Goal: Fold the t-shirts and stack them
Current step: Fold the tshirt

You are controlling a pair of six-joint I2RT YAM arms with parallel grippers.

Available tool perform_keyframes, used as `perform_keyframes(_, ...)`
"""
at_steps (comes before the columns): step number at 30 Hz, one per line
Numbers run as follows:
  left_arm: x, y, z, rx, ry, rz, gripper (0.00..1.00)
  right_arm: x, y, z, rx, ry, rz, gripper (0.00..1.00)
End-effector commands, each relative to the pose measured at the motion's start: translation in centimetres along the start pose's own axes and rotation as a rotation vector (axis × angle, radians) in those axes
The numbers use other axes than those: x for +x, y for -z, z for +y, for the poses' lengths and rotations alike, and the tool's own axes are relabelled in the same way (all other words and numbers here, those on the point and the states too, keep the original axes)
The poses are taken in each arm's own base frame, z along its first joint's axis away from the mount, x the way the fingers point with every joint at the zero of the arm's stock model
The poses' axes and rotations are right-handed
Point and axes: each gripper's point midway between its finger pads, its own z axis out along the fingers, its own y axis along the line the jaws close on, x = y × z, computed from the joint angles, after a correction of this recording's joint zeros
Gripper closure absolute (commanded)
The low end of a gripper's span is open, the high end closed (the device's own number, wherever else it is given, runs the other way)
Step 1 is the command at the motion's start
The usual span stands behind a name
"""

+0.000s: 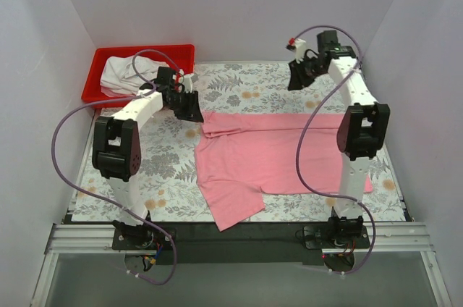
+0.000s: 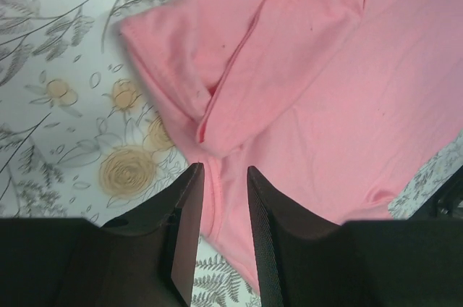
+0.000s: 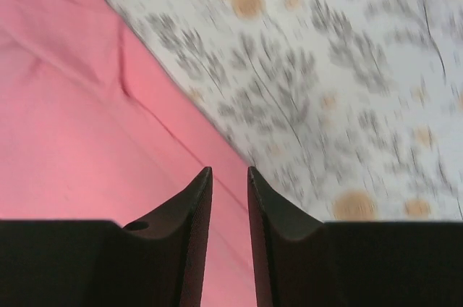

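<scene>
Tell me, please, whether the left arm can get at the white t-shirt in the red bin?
Probably yes: the white t-shirt lies uncovered in the red bin, close beside the left claw.

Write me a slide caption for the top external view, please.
Partly folded pink t-shirt lies on the floral table; white t-shirt waits in the red bin.

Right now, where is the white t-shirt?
In the top view, the white t-shirt lies bunched inside the red bin at the far left corner of the table, just behind the left gripper.
</scene>
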Motion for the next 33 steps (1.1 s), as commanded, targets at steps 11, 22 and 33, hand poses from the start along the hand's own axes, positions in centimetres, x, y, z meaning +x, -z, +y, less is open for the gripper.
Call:
perform_keyframes(11, -2.3, 0.7, -0.8, 0.046, 0.113, -0.107, 0.65, -7.0, -15.7, 12.4, -0.259, -0.03, -0.102, 0.68)
perform_keyframes(22, -1.5, -0.1, -0.3, 0.045, 0.13, -0.082, 0.62, -4.3, -19.5, 13.6, -0.267, -0.065, -0.031, 0.67)
perform_keyframes(33, -1.0, -0.2, -0.2, 0.042, 0.131, -0.07, 0.56, -1.8, -20.9, 14.4, -0.293, -0.095, 0.026, 0.61)
